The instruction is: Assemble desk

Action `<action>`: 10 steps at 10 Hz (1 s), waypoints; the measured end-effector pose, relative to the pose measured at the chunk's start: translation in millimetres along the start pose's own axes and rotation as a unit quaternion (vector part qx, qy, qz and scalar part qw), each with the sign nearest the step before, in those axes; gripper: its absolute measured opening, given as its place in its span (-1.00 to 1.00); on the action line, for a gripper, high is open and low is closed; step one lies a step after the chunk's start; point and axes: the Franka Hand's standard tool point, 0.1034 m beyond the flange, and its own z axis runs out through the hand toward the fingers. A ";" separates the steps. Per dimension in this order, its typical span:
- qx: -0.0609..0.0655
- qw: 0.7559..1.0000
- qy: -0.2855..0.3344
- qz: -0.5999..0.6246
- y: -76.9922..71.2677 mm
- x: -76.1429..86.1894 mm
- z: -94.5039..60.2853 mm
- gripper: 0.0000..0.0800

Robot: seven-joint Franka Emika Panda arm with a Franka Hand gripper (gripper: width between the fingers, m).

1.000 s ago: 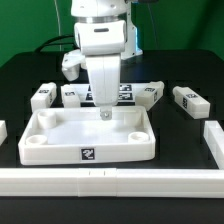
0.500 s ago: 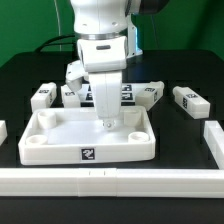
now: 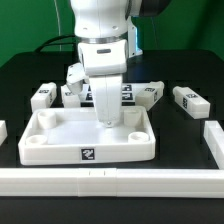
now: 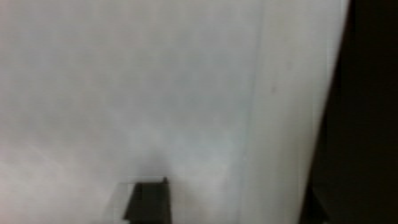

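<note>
While legs [image 3: 42, 96] lie outside, gripper [image 3: 105, 122] stands astride tabletop's far wall

One tabletop [image 3: 60, 152]; four legs [image 3: 40, 96] [image 3: 68, 96] [image 3: 151, 92] [image 3: 188, 99]; one gripper [image 3: 104, 121].

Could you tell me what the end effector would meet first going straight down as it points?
Probably the tabletop, at its far wall; the end effector looks very close to it.

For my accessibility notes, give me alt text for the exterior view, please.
A white robot arm reaches straight down with its jaws low astride the far wall of a white plastic rectangular tray-like tabletop on a black table. Four white square block legs lie behind and beside it, and a long white border rail runs along the front.
</note>
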 end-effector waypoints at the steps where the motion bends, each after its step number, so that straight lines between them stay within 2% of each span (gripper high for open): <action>1: 0.000 1.000 0.000 0.000 -0.2 0.0 0.2 -0.82; 8: -0.002 1.000 0.000 0.004 1.0 1.0 -0.1 -0.85; 10: -0.003 1.000 0.004 0.016 5.8 20.5 0.3 -0.85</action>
